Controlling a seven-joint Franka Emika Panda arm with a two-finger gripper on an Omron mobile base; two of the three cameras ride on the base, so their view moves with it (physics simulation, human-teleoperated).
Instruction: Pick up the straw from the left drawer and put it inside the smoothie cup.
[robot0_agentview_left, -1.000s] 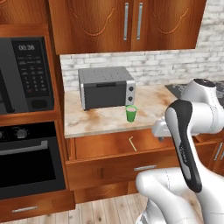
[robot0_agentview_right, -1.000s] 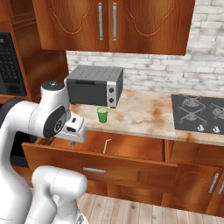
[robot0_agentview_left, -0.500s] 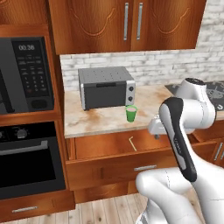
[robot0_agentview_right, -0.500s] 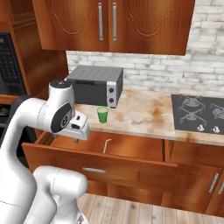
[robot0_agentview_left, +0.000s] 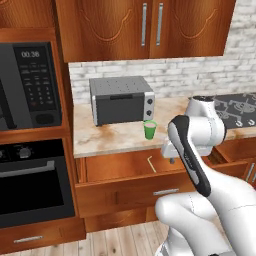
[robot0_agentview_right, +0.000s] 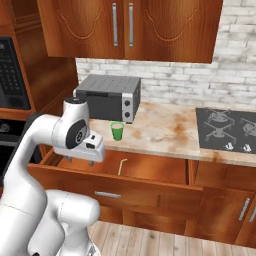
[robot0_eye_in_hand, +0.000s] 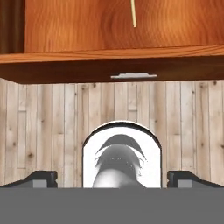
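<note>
In front of the left drawer (robot0_agentview_left: 125, 172), the pincer (robot0_agentview_right: 80, 161) has swung nearer the straw (robot0_agentview_left: 151, 164).

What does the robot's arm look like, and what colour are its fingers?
The glossy white rounded arm has fat tube-shaped segments, dark grey bands at its joints and a black stripe along one segment. A round dark cap tops one joint. In the hand view, the two small fingertips look dark grey. No cables show.
</note>
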